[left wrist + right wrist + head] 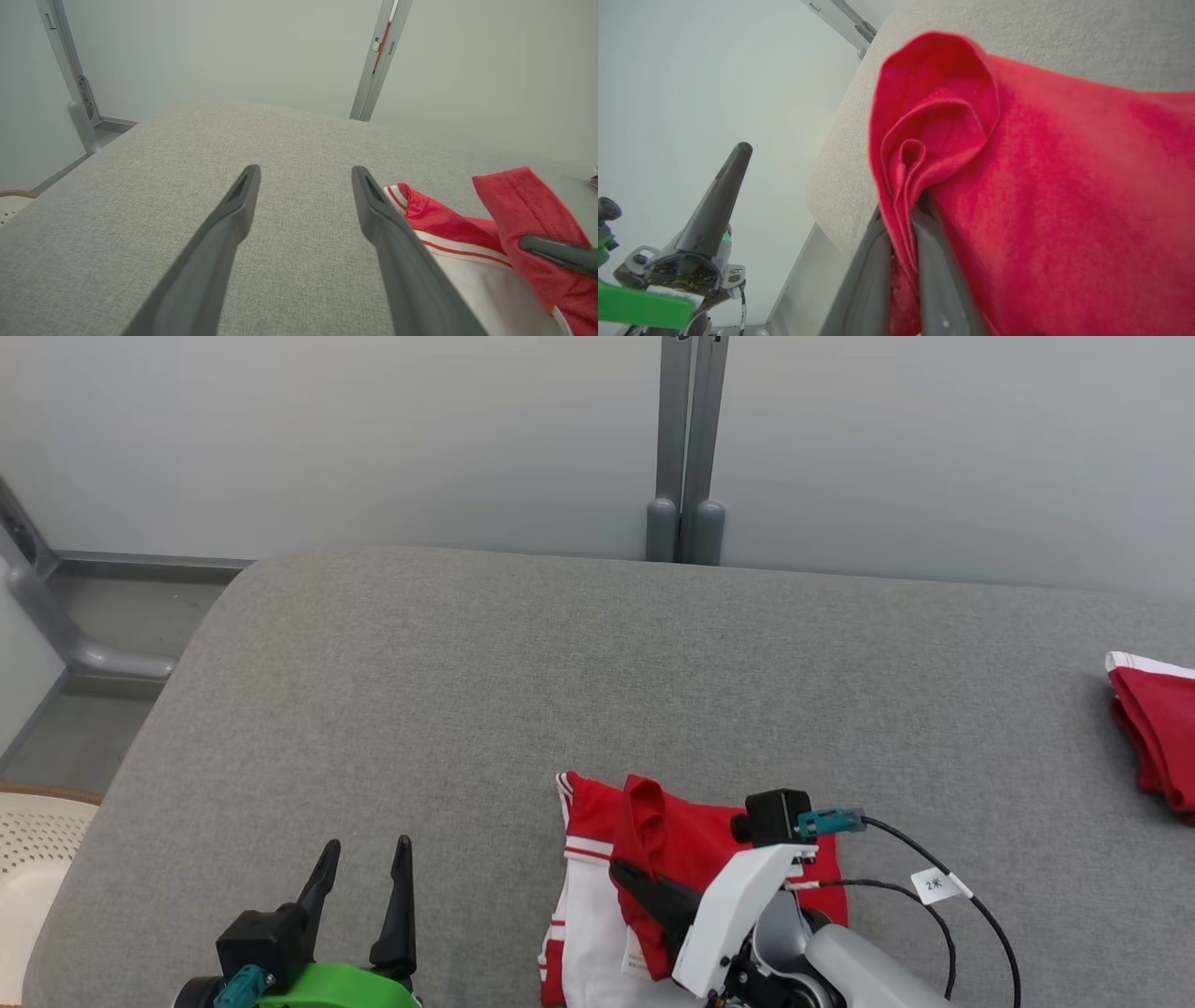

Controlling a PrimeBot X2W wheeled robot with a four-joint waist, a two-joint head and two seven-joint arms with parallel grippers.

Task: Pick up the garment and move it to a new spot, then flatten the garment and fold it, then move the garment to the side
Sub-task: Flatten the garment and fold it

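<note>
The garment (597, 896), red with white panels and thin red-and-white stripes, lay on the grey cushion (560, 663) close to its near edge, at about 6 o'clock in the head view. Its white part lay flat on the cushion at the 7 o'clock side. A red flap was raised off the rest and bunched into a rounded fold at its 12 o'clock end.

The right gripper (624, 872) was clamped on that red flap. In the right wrist view the cloth (1041, 186) was pinched between the two dark fingers (873, 284) and spilled over them toward 3 o'clock, hiding their tips. The left wrist view caught the same raised flap (528, 210) at 3 o'clock, with one dark finger (556, 252) of the right gripper pressed against it.

The left gripper (367, 845) stood at 9 o'clock from the garment, apart from it, its fingers spread wide with nothing between them. In its own wrist view the gripper (306, 172) showed bare cushion between the fingers, and the garment's striped edge (420, 214) lay just beside the finger on the 3 o'clock side.

Two black cables ran off the right wrist toward 4 o'clock, one carrying a small white tag (934, 885). Well apart from the garment, at 3 o'clock on the cushion's far side, lay a second red cloth (1158, 728) with a white edge. A grey metal post (686, 448) rose against the pale wall at 12 o'clock.
</note>
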